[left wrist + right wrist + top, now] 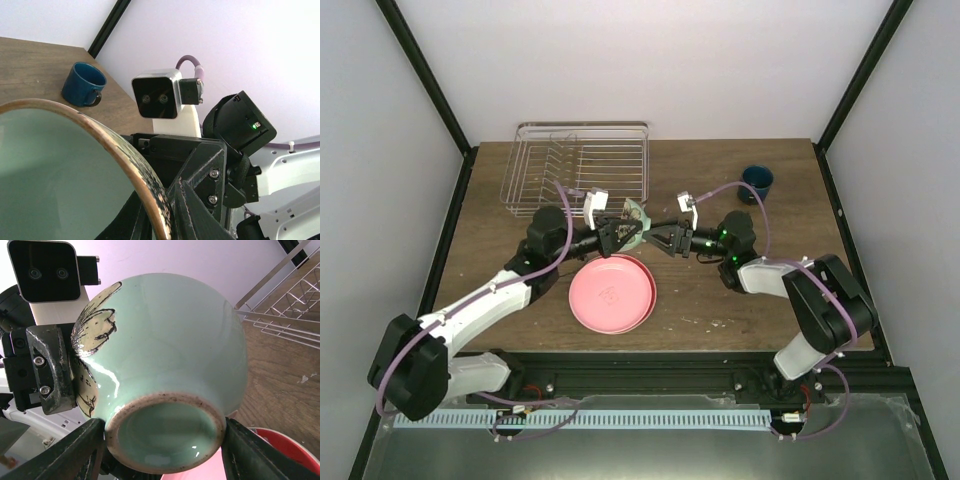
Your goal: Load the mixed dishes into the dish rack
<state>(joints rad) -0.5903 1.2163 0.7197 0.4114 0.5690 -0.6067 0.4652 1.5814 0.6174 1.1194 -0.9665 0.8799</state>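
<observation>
A small pale mint-green bowl (pixel 634 220) hangs above the table between my two grippers, tipped on its side. My left gripper (pixel 618 232) is shut on its rim (pixel 145 175), one finger inside and one outside. My right gripper (pixel 162 440) is part open around the bowl's foot ring, its fingers (pixel 75 450) on either side. The silver wire dish rack (pixel 582 165) stands at the back left, just behind the bowl. A pink plate (pixel 611 292) lies flat below the grippers, with a red rim (pixel 280 442) showing under it. The dark blue cup (pixel 757 180) stands at the back right.
The rack's near corner (pixel 285 310) is close to the bowl's right side in the right wrist view. Black frame posts rise at both back corners of the table (pixel 720 300). The two wrists nearly meet over the table's middle.
</observation>
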